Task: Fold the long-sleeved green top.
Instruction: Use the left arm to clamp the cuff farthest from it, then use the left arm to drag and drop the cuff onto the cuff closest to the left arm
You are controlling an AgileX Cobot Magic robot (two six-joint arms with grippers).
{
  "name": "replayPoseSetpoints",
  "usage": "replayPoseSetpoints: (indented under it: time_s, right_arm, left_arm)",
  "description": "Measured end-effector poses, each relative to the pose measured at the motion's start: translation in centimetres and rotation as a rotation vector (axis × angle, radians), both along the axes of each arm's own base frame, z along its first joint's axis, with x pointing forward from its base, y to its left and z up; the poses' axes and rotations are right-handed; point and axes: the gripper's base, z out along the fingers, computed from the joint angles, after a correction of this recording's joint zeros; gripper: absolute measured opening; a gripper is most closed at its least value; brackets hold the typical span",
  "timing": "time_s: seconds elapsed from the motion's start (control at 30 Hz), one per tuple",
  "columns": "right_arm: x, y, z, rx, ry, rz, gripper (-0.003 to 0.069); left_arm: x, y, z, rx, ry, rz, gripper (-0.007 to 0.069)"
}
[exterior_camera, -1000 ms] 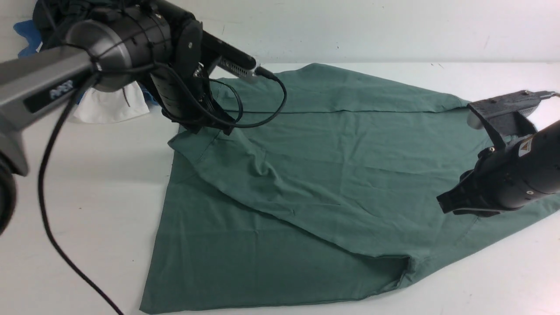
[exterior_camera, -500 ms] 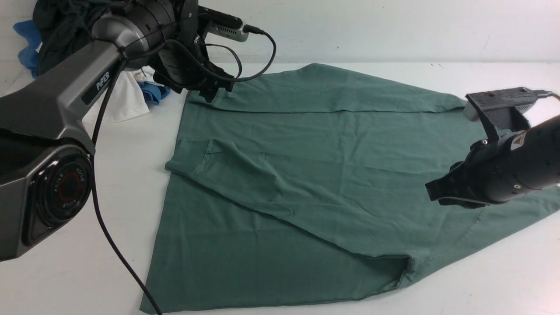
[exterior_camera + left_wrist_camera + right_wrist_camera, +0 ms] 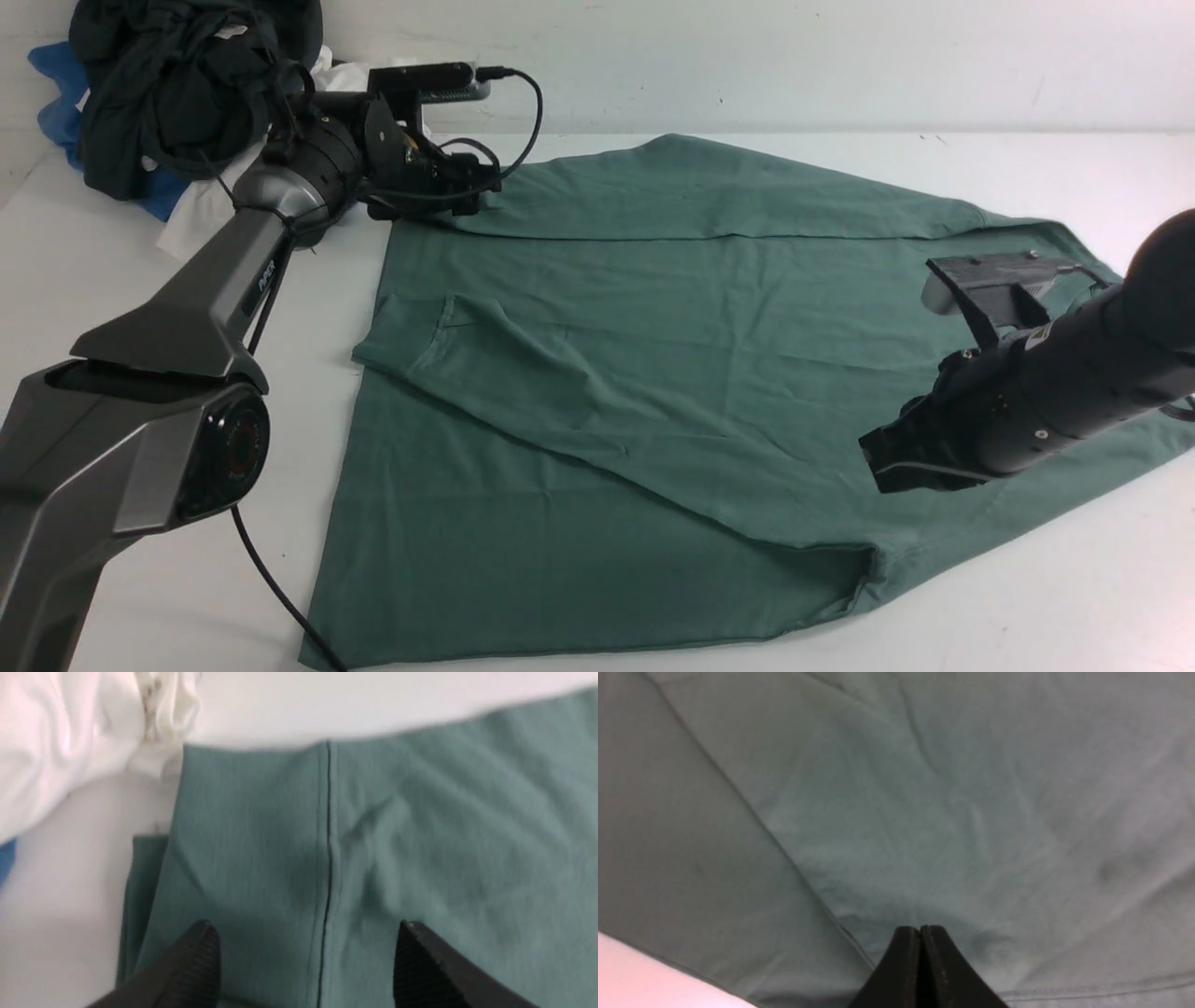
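The green long-sleeved top [image 3: 709, 355] lies spread on the white table. One sleeve is folded across its body, and that sleeve's cuff [image 3: 415, 327] rests near the left edge. My left gripper [image 3: 474, 183] hovers open at the top's far left corner. The left wrist view shows the left gripper [image 3: 306, 933] straddling a stitched seam [image 3: 327, 858] without pinching the cloth. My right gripper [image 3: 878, 462] hangs shut and empty over the top's right side. In the right wrist view the right gripper [image 3: 920, 929] has only green cloth [image 3: 924, 812] under its joined tips.
A dark garment pile [image 3: 177, 84] sits at the far left, with blue cloth [image 3: 51, 75] and white cloth [image 3: 201, 219] beside it. The white cloth [image 3: 70, 732] lies close to the left gripper. The left arm's cable [image 3: 271, 579] trails over the table.
The left gripper opened and let go of the sleeve cuff, which now lies flat on the top, then moved back to the far left corner. The right arm shifted left over the top.
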Motion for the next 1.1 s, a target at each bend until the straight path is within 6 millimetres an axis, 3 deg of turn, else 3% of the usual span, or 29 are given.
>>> replayPoseSetpoints:
  time_s: [0.2, 0.3, 0.37, 0.57, 0.67, 0.87, 0.97, 1.1]
  right_arm:
    - [0.1, 0.2, -0.7, 0.002, 0.026, 0.023, -0.001]
    - [0.1, 0.2, -0.7, 0.002, 0.025, 0.025, -0.001]
    - [0.1, 0.2, -0.7, 0.001, 0.024, 0.028, -0.001]
    - [-0.1, 0.2, -0.7, 0.003, 0.039, 0.035, -0.001]
    - [-0.1, 0.2, -0.8, 0.003, 0.044, 0.039, -0.001]
    - [-0.1, 0.2, -0.8, -0.004, 0.037, 0.062, -0.001]
    - [-0.1, 0.2, -0.8, -0.009, 0.031, 0.077, -0.001]
    - [-0.1, 0.2, -0.8, -0.011, 0.027, 0.085, -0.001]
  left_arm:
    - [0.6, 0.7, -0.8, 0.029, -0.048, 0.024, 0.0453]
    - [0.7, 1.0, -1.5, 0.063, -0.048, 0.025, 0.0414]
    - [0.7, 1.2, -2.6, 0.095, -0.038, 0.022, 0.0321]
    - [0.8, 1.3, -2.6, 0.117, -0.045, 0.018, 0.008]
    - [0.8, 1.3, -2.3, 0.121, -0.05, 0.008, 0.0024]
    - [0.2, 1.0, 0.9, 0.117, -0.034, -0.035, 0.0013]
    - [-0.8, 1.0, 5.1, 0.142, -0.028, -0.074, 0.0013]
    - [-2.4, 1.2, 7.7, 0.179, 0.062, -0.118, 0.0013]
